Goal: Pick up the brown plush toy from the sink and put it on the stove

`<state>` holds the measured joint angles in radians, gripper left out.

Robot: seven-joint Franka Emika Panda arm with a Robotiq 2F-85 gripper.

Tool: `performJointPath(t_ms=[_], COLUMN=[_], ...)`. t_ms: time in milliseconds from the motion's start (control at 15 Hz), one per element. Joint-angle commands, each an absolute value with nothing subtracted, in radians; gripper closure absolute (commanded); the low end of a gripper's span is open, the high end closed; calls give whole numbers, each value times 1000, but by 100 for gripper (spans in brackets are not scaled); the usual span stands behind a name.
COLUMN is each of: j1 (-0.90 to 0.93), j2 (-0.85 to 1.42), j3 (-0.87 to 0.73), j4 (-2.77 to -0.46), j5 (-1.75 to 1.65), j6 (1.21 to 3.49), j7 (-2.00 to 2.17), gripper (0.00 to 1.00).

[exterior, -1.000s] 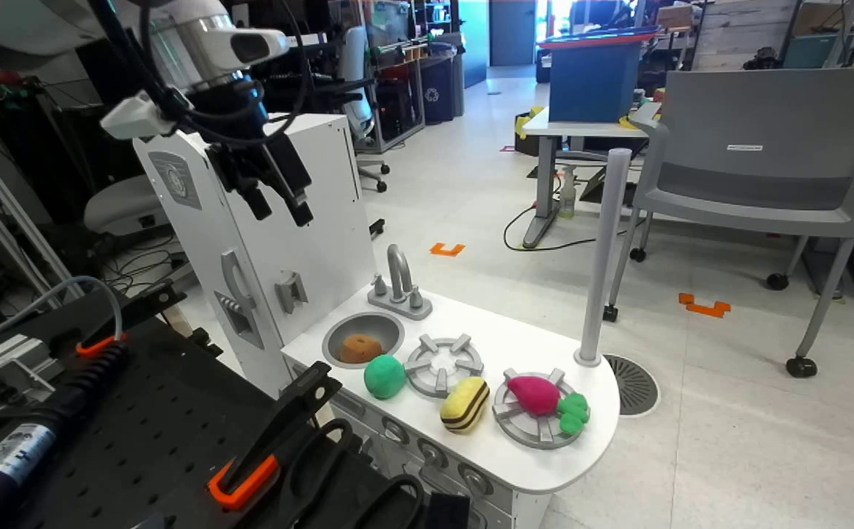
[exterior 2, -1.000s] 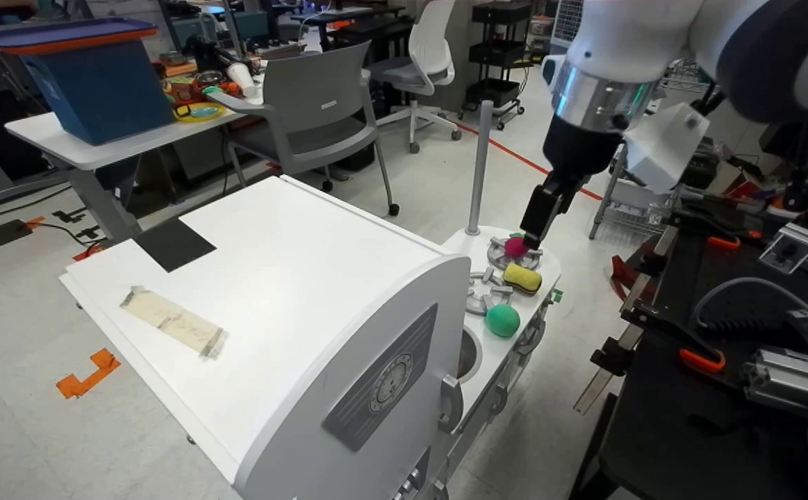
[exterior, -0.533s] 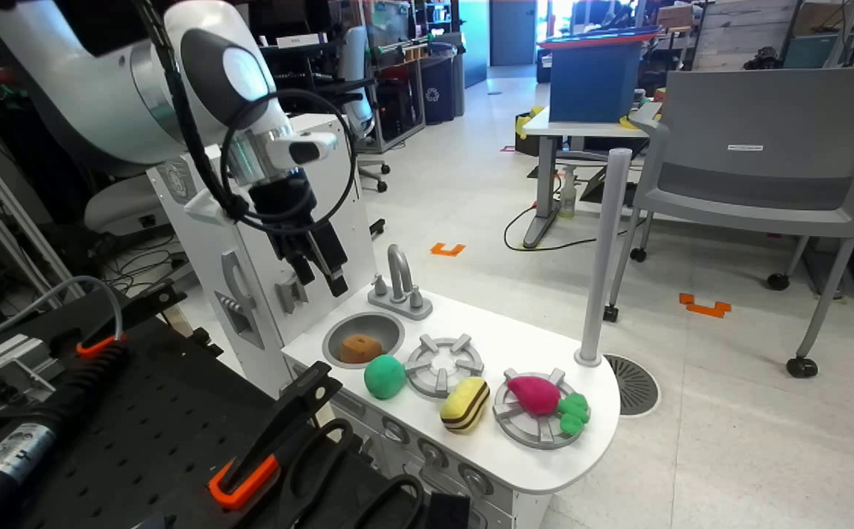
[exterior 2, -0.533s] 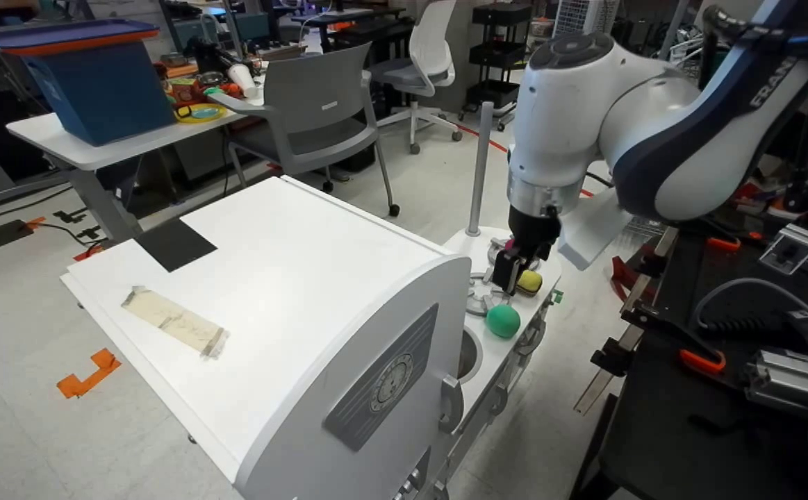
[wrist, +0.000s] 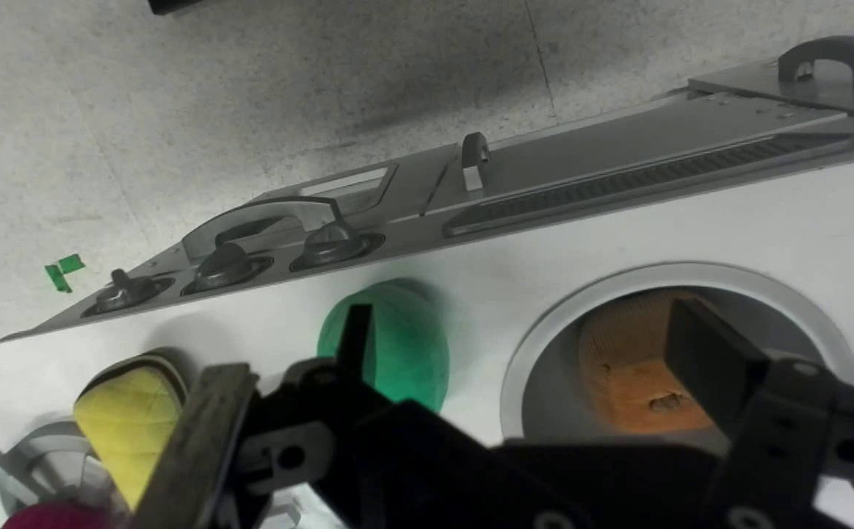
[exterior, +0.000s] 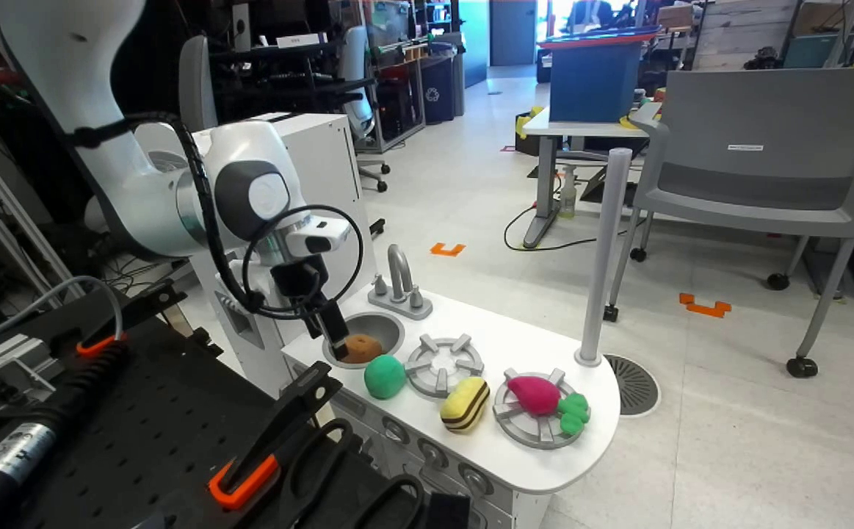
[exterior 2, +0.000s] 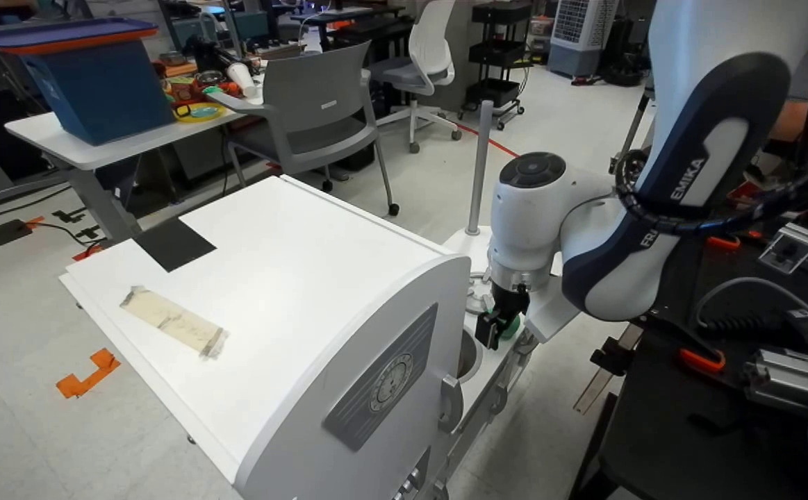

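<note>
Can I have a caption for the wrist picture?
Open gripper above a toy kitchen, brown plush toy in the sink, green ball just outside.

Countertop (exterior: 500, 351) — green toy (exterior: 384, 377), yellow toy (exterior: 465, 402)

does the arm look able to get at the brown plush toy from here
Probably yes: the pincer is open and nothing lies on the brown plush toy in the sink. In the wrist view, though, one finger overlaps the green ball, so it should likely shift sinkward first.

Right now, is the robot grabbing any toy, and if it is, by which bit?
Nothing is held: the jaws stand wide open with nothing pinched between them. The brown plush toy lies ungripped in the sink.
</note>
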<state>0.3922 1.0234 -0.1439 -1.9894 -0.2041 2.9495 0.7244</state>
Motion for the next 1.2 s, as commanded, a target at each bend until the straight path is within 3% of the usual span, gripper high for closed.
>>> performJointPath(t_ms=[0, 400, 1133], j1=[417, 418, 478], j2=[1177, 1332, 1453], j3=[-165, -150, -143], j4=[-1811, -1590, -1459], j5=[-89, 23, 93], j6=[2969, 2967, 3068], j7=[685, 671, 670], gripper=[0, 0, 0])
